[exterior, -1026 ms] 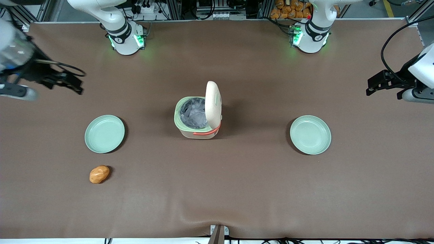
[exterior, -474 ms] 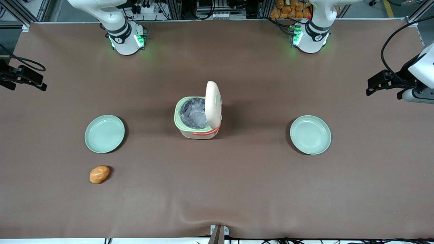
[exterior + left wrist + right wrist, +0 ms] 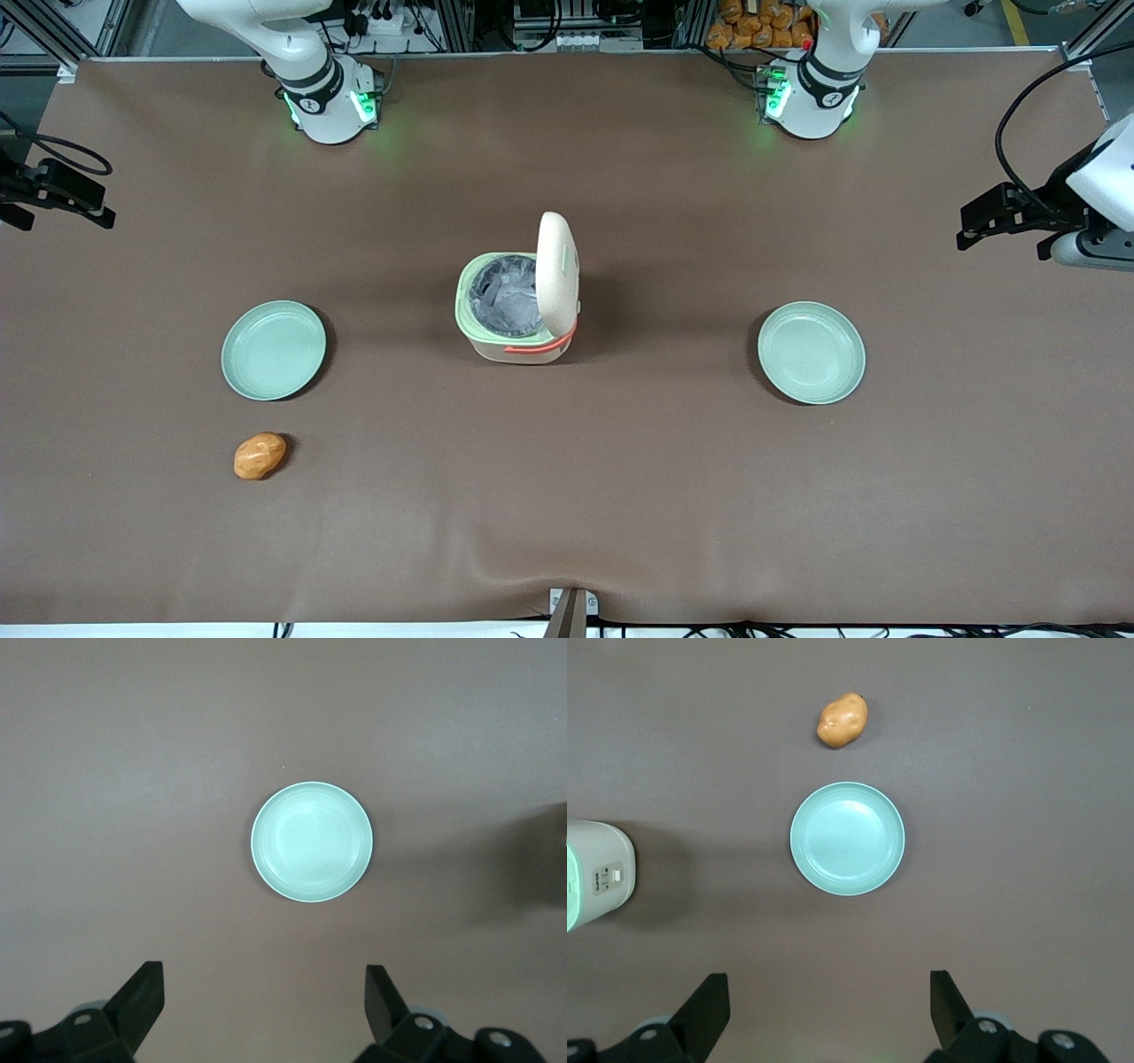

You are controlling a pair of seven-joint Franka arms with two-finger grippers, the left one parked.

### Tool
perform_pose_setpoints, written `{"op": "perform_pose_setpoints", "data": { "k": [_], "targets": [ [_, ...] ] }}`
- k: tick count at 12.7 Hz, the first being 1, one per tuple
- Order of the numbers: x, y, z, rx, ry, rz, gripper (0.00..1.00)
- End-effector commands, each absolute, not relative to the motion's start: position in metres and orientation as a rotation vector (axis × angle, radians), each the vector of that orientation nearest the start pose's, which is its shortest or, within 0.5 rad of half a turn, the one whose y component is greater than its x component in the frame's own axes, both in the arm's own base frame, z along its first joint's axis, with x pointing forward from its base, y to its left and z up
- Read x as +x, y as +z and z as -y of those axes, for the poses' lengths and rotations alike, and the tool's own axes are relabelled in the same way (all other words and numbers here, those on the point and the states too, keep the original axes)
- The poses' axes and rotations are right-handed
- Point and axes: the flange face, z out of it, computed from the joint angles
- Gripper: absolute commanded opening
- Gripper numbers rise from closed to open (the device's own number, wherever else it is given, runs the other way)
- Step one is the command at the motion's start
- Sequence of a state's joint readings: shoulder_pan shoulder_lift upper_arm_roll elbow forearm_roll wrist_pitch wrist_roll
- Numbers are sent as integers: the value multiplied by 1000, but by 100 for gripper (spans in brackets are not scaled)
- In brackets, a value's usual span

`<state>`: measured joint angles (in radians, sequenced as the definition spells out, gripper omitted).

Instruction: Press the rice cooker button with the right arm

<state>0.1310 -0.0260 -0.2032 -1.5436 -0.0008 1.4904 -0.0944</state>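
The cream rice cooker (image 3: pixel 518 301) stands mid-table with its hinged lid (image 3: pixel 556 273) raised upright, showing the silvery inner pot and pale green rim. Its orange-red handle band faces the front camera. In the right wrist view a cream side of the cooker (image 3: pixel 601 881) with a small button panel (image 3: pixel 608 879) shows. My right gripper (image 3: pixel 62 190) hangs high at the working arm's end of the table, far from the cooker. Its fingers (image 3: pixel 709 1010) are spread wide and hold nothing (image 3: pixel 830 1014).
A mint-green plate (image 3: pixel 273 349) lies between my gripper and the cooker, also in the right wrist view (image 3: pixel 847 838). An orange-brown potato (image 3: pixel 260 455) lies nearer the front camera than that plate. A second green plate (image 3: pixel 811 352) lies toward the parked arm's end.
My right arm has swung away from the cooker toward the working arm's table edge; only the black gripper now shows at the frame's edge. The cooker has not moved.
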Motion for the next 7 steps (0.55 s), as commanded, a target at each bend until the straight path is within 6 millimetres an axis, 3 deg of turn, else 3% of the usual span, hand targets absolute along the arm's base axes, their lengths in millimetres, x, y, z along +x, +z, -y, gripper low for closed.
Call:
{"op": "perform_pose_setpoints", "data": {
  "k": [1, 7],
  "targets": [
    [528, 645, 46, -3117, 24, 61, 100],
    [528, 645, 51, -3117, 29, 47, 100]
  ]
}}
